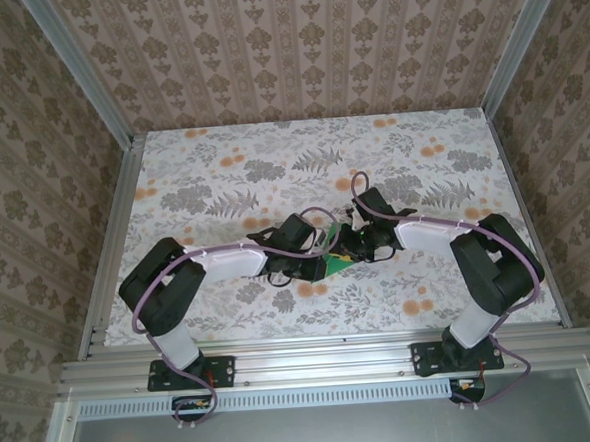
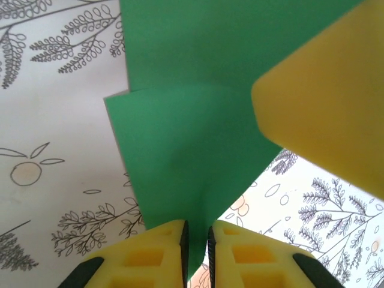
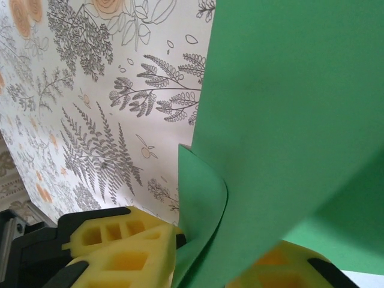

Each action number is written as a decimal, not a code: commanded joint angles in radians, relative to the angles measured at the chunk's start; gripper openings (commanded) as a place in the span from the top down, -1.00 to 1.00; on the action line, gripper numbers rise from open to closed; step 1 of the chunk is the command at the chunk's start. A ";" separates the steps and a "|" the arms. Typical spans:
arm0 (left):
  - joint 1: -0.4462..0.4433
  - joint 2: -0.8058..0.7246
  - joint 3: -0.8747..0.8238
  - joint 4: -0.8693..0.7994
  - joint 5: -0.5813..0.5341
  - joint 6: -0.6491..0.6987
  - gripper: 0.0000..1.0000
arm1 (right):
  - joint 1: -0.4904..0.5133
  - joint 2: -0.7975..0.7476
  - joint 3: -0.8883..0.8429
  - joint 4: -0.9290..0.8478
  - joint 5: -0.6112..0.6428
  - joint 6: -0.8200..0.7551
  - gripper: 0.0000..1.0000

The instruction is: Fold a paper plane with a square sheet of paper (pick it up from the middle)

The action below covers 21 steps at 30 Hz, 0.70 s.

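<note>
**A:** Start at the left gripper (image 2: 196, 240). What has it got?

**B:** Its yellow foam fingers (image 2: 150, 261) stand nearly together, slightly open around the pointed corner of the thin bright green square sheet of paper (image 2: 192, 150). From that corner the sheet fans out toward twelve o'clock. A folded flap lies on top, its length running six to twelve.

**A:** And the right gripper (image 3: 210, 249)?

**B:** The sheet curls down between its fingers, but I cannot tell whether they clamp it. Seen from the left wrist, one of them sits at two o'clock, over the paper.

**A:** Where is this on the floral-print table (image 1: 223, 185)?

**B:** About the middle, with the left gripper at the sheet's nine o'clock and the right at its two. Both are at the sheet, but I'd judge the left one isn't anchoring it.
</note>
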 commanded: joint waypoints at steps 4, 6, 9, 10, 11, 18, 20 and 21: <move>-0.026 -0.031 0.048 -0.074 -0.064 0.037 0.42 | 0.002 0.011 0.023 -0.037 0.025 0.008 0.53; -0.034 -0.029 0.055 -0.087 -0.080 0.044 0.37 | 0.002 0.009 0.026 -0.038 0.023 0.007 0.54; -0.040 -0.027 0.065 -0.105 -0.101 0.054 0.35 | 0.002 0.009 0.029 -0.039 0.022 0.006 0.53; -0.042 -0.027 0.065 -0.108 -0.107 0.058 0.33 | 0.002 0.010 0.031 -0.038 0.021 0.008 0.54; -0.044 -0.027 0.067 -0.112 -0.113 0.061 0.32 | 0.002 0.010 0.031 -0.039 0.021 0.008 0.54; -0.053 0.000 0.082 -0.128 -0.124 0.079 0.33 | 0.002 0.009 0.032 -0.039 0.017 0.008 0.55; -0.056 0.007 0.084 -0.127 -0.124 0.079 0.39 | 0.002 0.009 0.032 -0.038 0.016 0.006 0.55; -0.058 0.008 0.086 -0.126 -0.124 0.078 0.41 | 0.002 0.009 0.033 -0.039 0.016 0.006 0.55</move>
